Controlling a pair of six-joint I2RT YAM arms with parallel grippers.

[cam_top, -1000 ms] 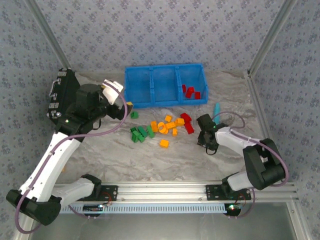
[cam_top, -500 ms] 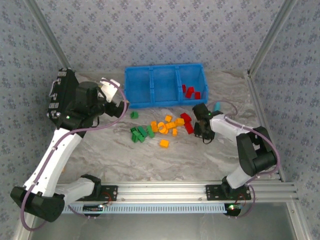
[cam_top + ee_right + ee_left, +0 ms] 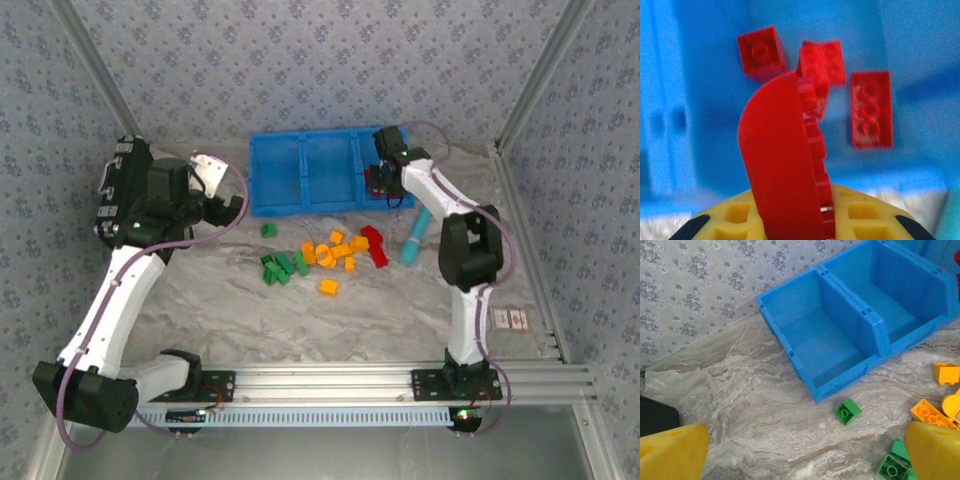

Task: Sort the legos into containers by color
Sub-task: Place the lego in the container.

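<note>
The blue containers stand at the back of the table as one bin with three compartments. My right gripper hovers over the right compartment, shut on a curved red lego that stands upright between its yellow fingers. Three red legos lie in that compartment below. My left gripper is open left of the bin, its yellow fingertips wide apart above bare table. A single green lego lies by the empty left compartment. Green, orange and red legos lie scattered mid-table.
A black case sits at the far left behind the left arm. A teal-cyan piece lies right of the red legos. A small card lies near the right edge. Metal frame posts border both sides.
My right arm swung from the red legos on the table up to the bin's right compartment, with the red lego gripped. The left gripper drew back slightly to the left.
</note>
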